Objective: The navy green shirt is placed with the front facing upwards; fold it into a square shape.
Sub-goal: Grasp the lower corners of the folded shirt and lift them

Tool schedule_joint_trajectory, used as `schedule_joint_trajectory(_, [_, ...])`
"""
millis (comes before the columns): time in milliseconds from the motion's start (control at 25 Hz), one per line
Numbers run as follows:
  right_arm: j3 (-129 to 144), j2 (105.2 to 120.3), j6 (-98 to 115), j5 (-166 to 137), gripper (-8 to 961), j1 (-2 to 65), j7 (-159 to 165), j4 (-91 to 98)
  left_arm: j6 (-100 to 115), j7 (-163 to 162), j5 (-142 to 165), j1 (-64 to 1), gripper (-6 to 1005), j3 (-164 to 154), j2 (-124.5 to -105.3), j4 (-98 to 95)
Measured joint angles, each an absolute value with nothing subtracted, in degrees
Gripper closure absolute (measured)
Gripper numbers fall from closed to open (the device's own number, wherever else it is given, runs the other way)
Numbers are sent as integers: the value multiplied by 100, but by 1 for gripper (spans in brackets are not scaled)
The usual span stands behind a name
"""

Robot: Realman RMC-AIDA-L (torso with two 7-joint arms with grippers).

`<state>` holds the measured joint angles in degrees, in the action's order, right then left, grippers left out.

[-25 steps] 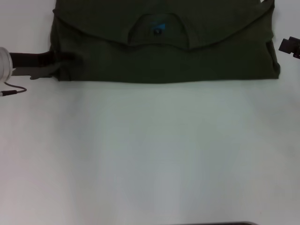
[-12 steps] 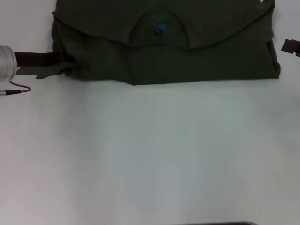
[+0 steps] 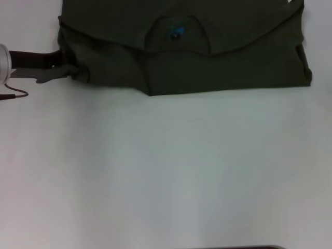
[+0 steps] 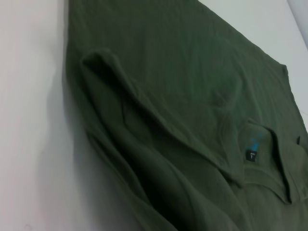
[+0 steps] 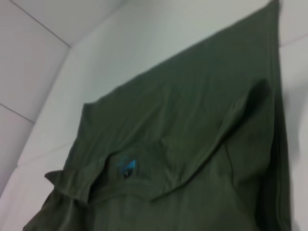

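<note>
1. We see the navy green shirt [image 3: 181, 49] lying folded across the far part of a plain white table [image 3: 166, 171], filling most of the width of the head view.
2. Its round collar [image 3: 176, 33] sits near the middle of the folded band, with a small dark neck label [image 3: 175, 35] carrying blue print inside it.
3. The folded-over layer forms a curved edge running from both sides toward the collar.
4. The near edge of the shirt is straight on the robot's right side and rises, bunched, toward the left corner.
5. The left gripper [image 3: 66, 71] reaches in from the left side of the head view, slanting down toward the table, its dark fingers at the shirt's rumpled left corner.
6. We cannot tell from these views whether it is clamped on the cloth there or only touching it.
7. In the left wrist view the shirt [image 4: 183, 125] shows a raised ridge of folded fabric along one side, and the neck label [image 4: 251, 155] lies beyond it.
8. In the right wrist view the shirt [image 5: 192, 139] lies flat on the white surface [image 5: 144, 38], with the label's blue print [image 5: 126, 166] visible in the collar.
9. We see no part of the right gripper in any view.
10. Beyond the table in the right wrist view, pale wall panels [image 5: 29, 62] with thin seams stand behind the surface.
11. The near part of the table is bare white, with a soft shadow under the shirt's near edge.
</note>
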<state>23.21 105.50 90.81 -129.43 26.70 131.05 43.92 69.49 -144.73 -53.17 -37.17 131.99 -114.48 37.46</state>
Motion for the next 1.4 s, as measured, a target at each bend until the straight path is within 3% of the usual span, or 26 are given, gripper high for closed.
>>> schedule_joint_trajectory(240, [2724, 10572, 8898, -13833, 311, 3233, 13704, 4400, 6996, -14541, -5317, -3724, 956, 13225, -11437, 3744])
schedule_joint_trajectory(400, [3141, 10710, 8491, -14333, 311, 3612, 13870, 4400, 7100, -14546, -5317, -3759, 955, 13220, -11428, 3752])
schedule_joint_trajectory(920, [3476, 10979, 7560, -14490, 311, 3647, 13893, 4252, 7182, -14546, -5360, -3769, 953, 13243, -11408, 3853])
schedule_joint_trajectory(1400, [3533, 11036, 6898, -14511, 310, 3698, 13834, 3730, 7148, -14546, -5362, -3777, 952, 13246, -11417, 3868])
